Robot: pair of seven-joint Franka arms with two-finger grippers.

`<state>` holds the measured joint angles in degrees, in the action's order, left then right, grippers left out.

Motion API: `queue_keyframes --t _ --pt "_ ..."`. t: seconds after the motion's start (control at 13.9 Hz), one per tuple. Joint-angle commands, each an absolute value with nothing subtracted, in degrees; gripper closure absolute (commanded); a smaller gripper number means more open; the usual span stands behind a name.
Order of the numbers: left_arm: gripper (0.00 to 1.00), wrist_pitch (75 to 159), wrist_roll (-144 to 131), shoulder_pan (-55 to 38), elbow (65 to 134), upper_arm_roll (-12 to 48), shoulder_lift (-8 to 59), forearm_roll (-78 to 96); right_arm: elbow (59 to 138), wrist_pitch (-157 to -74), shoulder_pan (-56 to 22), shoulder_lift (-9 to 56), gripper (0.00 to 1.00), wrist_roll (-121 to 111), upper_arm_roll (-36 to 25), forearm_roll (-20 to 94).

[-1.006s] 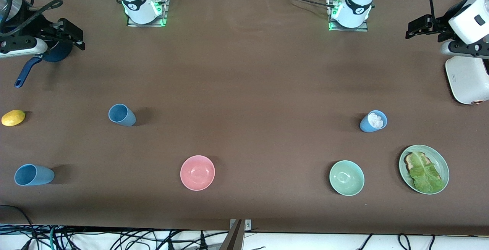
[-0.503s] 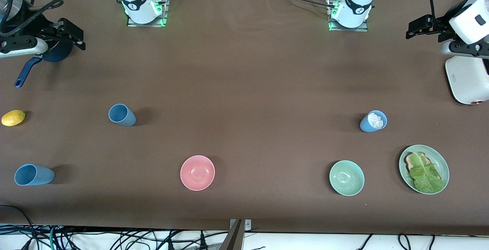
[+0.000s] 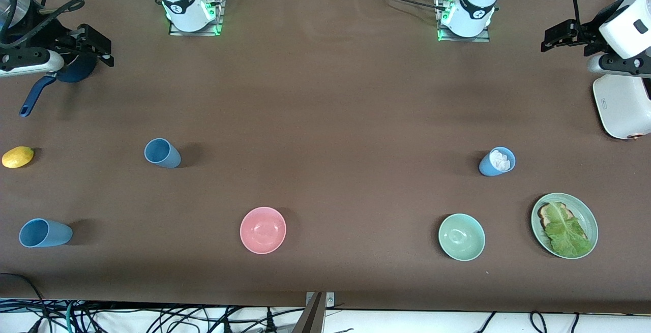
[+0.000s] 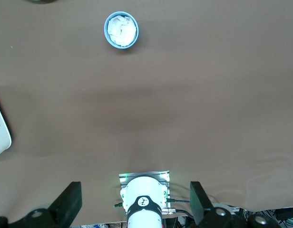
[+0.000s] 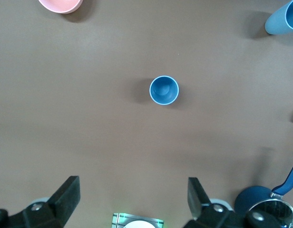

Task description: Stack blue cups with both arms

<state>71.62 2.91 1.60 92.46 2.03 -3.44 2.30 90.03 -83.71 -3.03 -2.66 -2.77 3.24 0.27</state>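
Observation:
Three blue cups stand on the brown table. One empty blue cup (image 3: 161, 153) (image 5: 164, 90) is toward the right arm's end. A second empty blue cup (image 3: 43, 233) (image 5: 284, 19) is nearer the front camera, by the table's end. The third blue cup (image 3: 497, 161) (image 4: 121, 29), toward the left arm's end, has crumpled white paper in it. My right gripper (image 3: 101, 48) (image 5: 132, 185) hangs open and empty over the saucepan (image 3: 76, 68). My left gripper (image 3: 552, 38) (image 4: 135, 190) hangs open and empty beside the white appliance (image 3: 620, 109).
A pink bowl (image 3: 263, 230), a pale green bowl (image 3: 461, 237) and a green plate (image 3: 590, 218) with toast and lettuce sit near the front edge. A lemon (image 3: 18, 156) lies by the right arm's end. The arm bases (image 3: 190, 10) (image 3: 465, 15) stand along the table's back edge.

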Motion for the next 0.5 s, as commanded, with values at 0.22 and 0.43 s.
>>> queue_keyframes --t 0.22,0.43 --pt "0.00 71.1 3.7 1.7 89.7 2.0 -1.8 1.1 89.1 -82.8 -2.9 -2.5 0.00 -3.4 3.5 -0.2" --pt "0.00 70.8 3.5 1.7 87.5 2.0 -0.2 1.1 89.1 -82.9 -2.9 -2.5 0.00 -3.4 3.5 -0.2"
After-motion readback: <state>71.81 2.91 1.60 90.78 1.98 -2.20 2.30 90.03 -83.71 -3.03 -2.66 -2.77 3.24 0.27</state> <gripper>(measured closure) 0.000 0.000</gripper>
